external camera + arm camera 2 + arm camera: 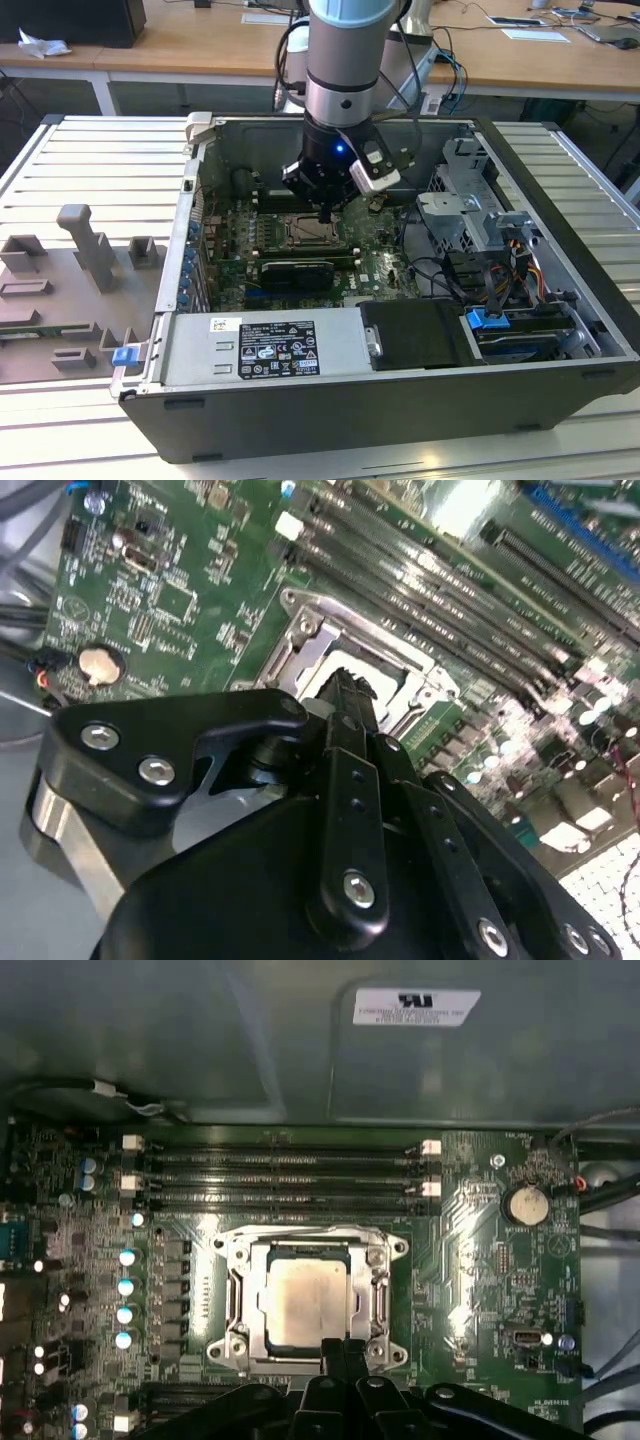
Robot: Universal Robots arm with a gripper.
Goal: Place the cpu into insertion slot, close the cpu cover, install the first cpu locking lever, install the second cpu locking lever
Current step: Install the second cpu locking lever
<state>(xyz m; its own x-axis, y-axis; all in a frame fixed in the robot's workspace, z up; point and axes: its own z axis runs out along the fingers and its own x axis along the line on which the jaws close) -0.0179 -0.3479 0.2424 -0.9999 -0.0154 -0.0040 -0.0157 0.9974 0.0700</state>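
Observation:
The cpu (305, 1300), a pale silvery-beige square, lies flat in the insertion slot (306, 233) on the green board. The cpu cover (380, 1285), a silver frame, lies down around it, and the chip shows through its window. A thin metal lever rod (300, 1228) runs along the socket edge beside the memory slots. My gripper (342, 1350) is shut, its black fingertips pressed together with nothing between them. It stands at the socket edge opposite the memory slots, just above the frame. In the second wrist view my gripper (347, 687) points down at the socket's silver frame (330, 640).
The board sits in an open computer case (560, 150) lying on a slatted metal table. Long memory slots (280, 1175) run beside the socket. A power supply (265, 350), a drive cage (470, 215) and loose cables (430, 270) crowd the case. Grey fixtures (90, 250) stand at the exterior view's left.

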